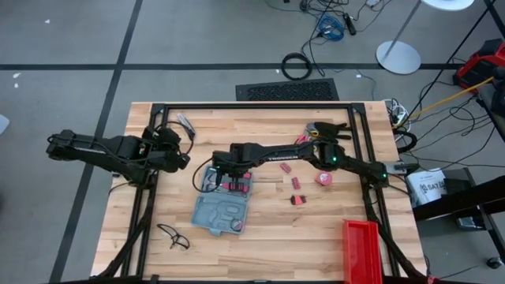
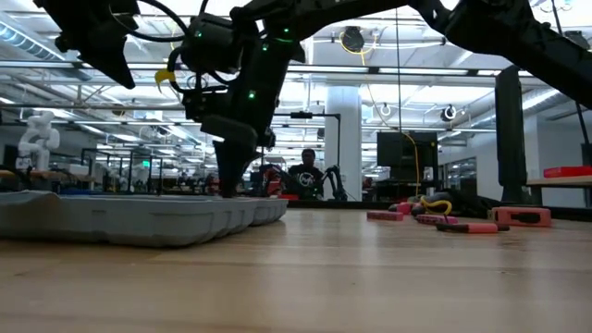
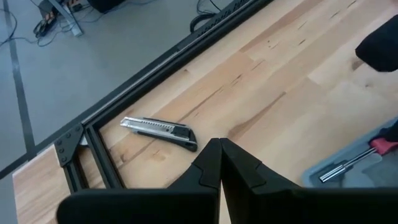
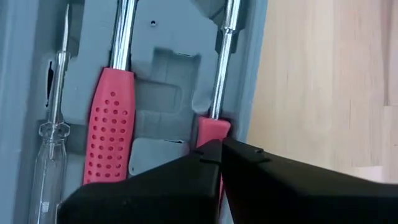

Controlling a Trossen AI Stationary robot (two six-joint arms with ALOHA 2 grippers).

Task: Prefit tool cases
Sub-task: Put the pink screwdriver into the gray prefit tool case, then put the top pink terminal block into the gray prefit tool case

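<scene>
Directly under the right gripper [image 4: 219,144], whose two dark fingers are pressed together with nothing between them, lies the grey moulded tray of the tool case [image 1: 223,203]. The fingertips sit just above a red-handled tool [image 4: 212,134] with a steel shaft, seated in its slot at the tray's edge nearest the bare wood. Just beside that tool, farther from the gripper tips, a second red-handled tool [image 4: 109,127] with a dotted grip lies in its own slot, and beyond it a clear-handled screwdriver [image 4: 51,146]. The case lies open and flat on the wooden table [image 1: 316,229].

The left gripper [image 3: 219,146] waits off to the side, well apart from the case, its fingers closed and empty. Ahead of its tips a utility knife [image 3: 159,130] lies on the wood near the table's black frame [image 3: 102,155]. Several small red parts [image 1: 296,189] are scattered on the table beside the right arm.
</scene>
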